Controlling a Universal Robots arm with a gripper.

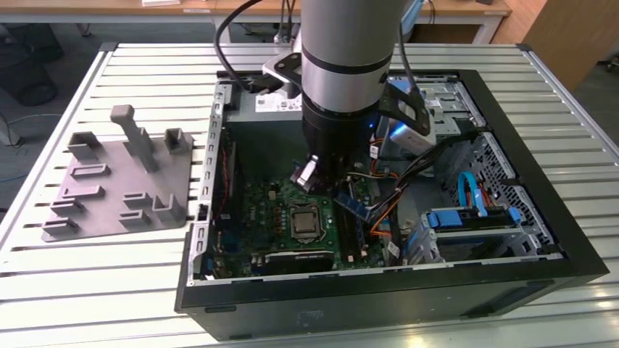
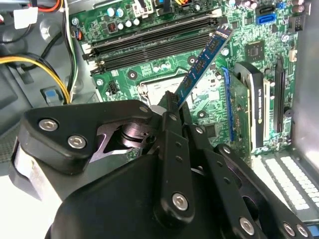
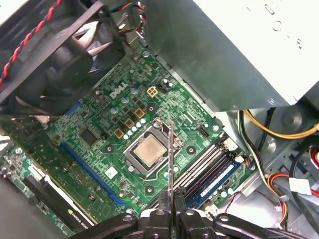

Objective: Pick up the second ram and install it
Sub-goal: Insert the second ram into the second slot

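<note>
Gripper [image 2: 172, 105] nearest, fingers clamped on one end of second ram [image 2: 202, 62]. Blue stick juts out tilted, held above green motherboard [image 3: 99, 114], over CPU socket [image 3: 148, 151]. Stick tip near black memory slots [image 2: 149, 42] along motherboard edge; contact not discernible. Farther off, outside computer case [image 1: 387, 297], grey tray [image 1: 116, 181] on slatted table [image 1: 97, 290], toward exterior view's left edge.

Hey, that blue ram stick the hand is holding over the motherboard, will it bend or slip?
Probably stiff: the second ram juts straight from the hand without sagging. Likely light, since it looks very thin edge-on. Gripped apparently near one end, it might pivot if nudged.
</note>
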